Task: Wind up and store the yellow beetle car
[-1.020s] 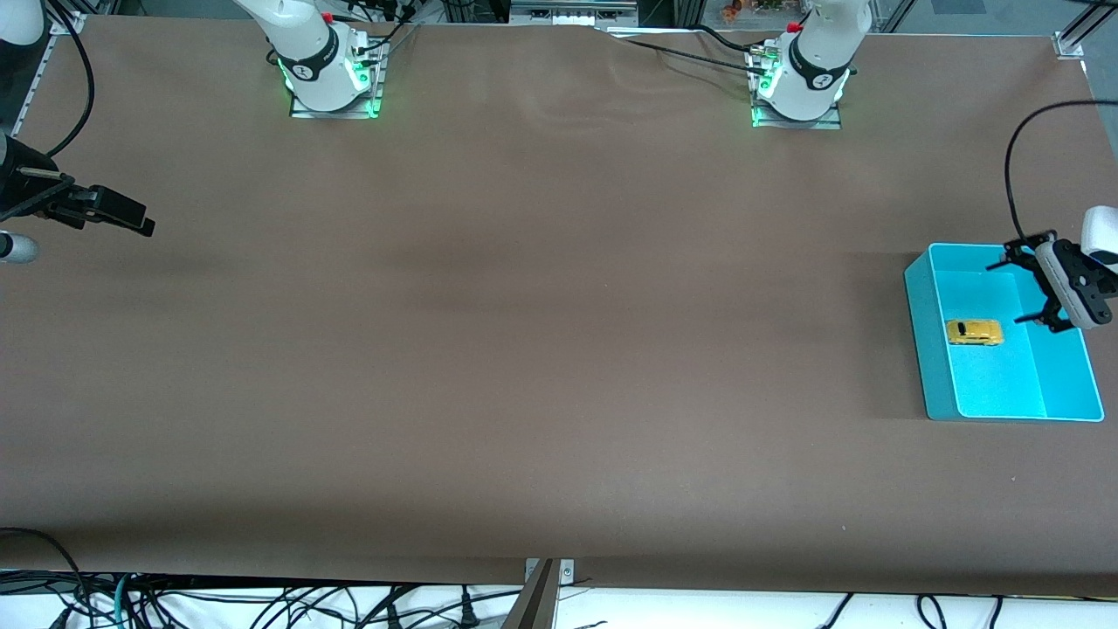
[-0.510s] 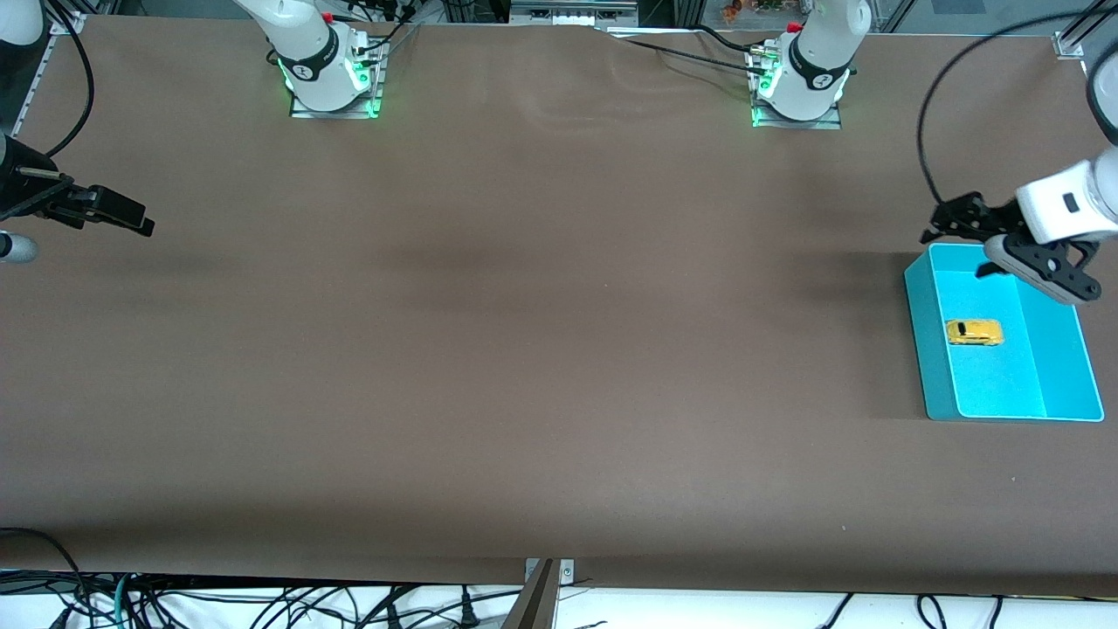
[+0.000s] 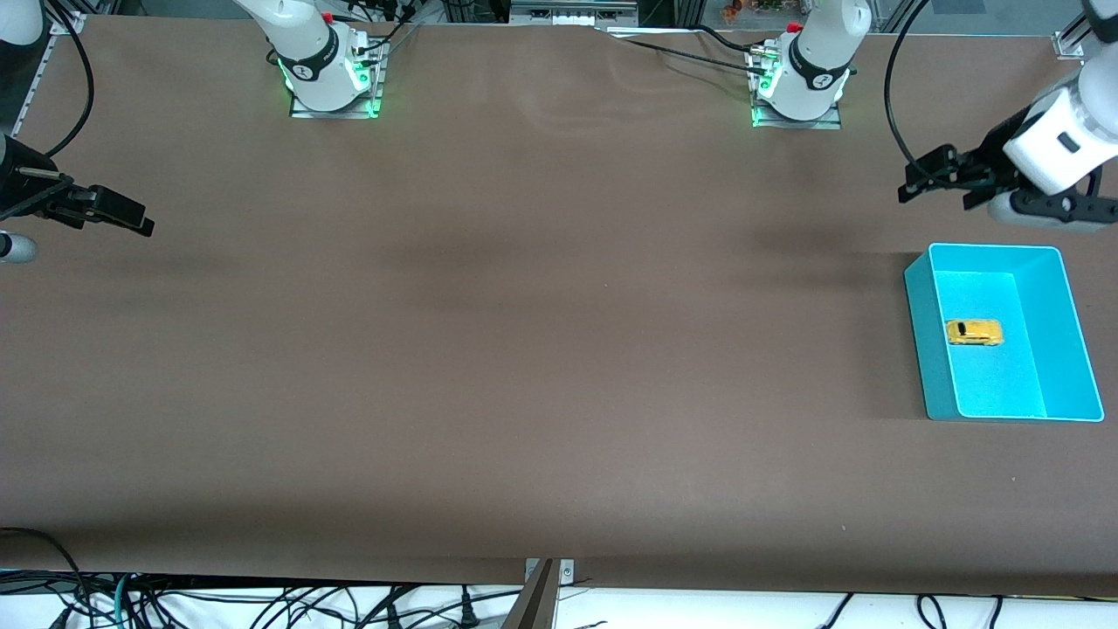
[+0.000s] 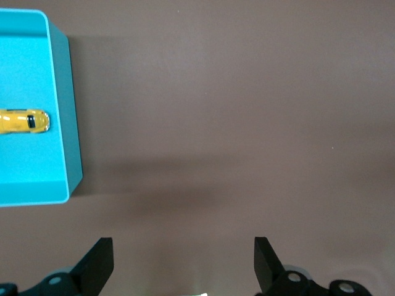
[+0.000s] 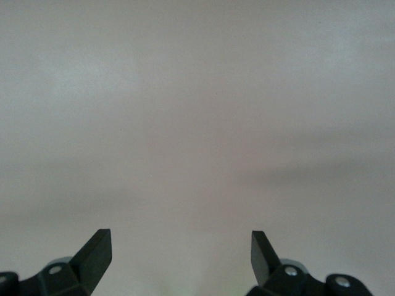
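Right gripper (image 3: 140, 225): waiting over bare table (image 3: 524, 349) at the right arm's end, fingers spread, empty. Yellow beetle car (image 3: 974, 332): lying inside turquoise bin (image 3: 917, 349) at the left arm's end, storing apparently done, winding unverifiable. Left gripper (image 3: 908, 188): over table just beside bin, fingers spread wide, holding nothing.

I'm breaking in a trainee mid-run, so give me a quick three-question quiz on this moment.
1. True or false: the yellow car lies inside the turquoise bin.
2. The left gripper is: A) shut on the car, B) open over bare table, C) down in the bin.
3. Fill in: the right gripper waits, open, at the ____ arm's end of the table.

Key: 1 true. 2 B. 3 right.
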Controlling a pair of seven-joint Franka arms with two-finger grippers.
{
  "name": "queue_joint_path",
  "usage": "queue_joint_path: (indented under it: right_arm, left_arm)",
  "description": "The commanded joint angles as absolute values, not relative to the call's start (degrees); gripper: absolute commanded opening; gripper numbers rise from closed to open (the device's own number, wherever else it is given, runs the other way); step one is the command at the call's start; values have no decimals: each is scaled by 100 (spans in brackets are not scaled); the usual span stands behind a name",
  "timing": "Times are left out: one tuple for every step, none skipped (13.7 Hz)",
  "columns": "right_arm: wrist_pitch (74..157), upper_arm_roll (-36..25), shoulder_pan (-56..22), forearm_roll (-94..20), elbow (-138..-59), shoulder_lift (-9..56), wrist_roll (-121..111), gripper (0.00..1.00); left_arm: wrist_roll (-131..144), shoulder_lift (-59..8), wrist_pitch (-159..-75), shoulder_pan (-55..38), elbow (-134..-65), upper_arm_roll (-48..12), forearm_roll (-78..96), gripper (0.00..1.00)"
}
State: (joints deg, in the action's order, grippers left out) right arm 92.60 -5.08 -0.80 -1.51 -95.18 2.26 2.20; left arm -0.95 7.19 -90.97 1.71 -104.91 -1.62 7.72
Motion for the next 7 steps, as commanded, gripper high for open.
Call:
queue_joint_path:
  right_arm:
    - [9158, -519, -62, -229, -9448, 220, 272, 100]
    - [9158, -510, -53, -229, -9448, 220, 264, 100]
    - [9158, -518, -53, -220, -9448, 228, 194, 100]
    - [9158, -519, -53, -220, -9440, 246, 167, 100]
    - [9158, -519, -53, -220, -9439, 263, 176, 100]
    - [9167, -519, -35, -220, -9439, 272, 176, 100]
    - [9193, -519, -9, -228, -9448, 272, 176, 100]
  left_arm:
    - [115, 555, -8973, -289, -10206, 262, 659, 100]
    - [79, 180, -9000, -229, -9960, 272, 755, 100]
    - [18, -16, -9000, -229, -9793, 272, 765, 100]
    - [35, -44, -9009, -246, -9748, 255, 669, 100]
    - [61, -53, -9009, -272, -9660, 237, 633, 100]
    - [53, -44, -9009, -272, -9555, 237, 607, 100]
    - [9, -27, -9009, -238, -9519, 246, 615, 100]
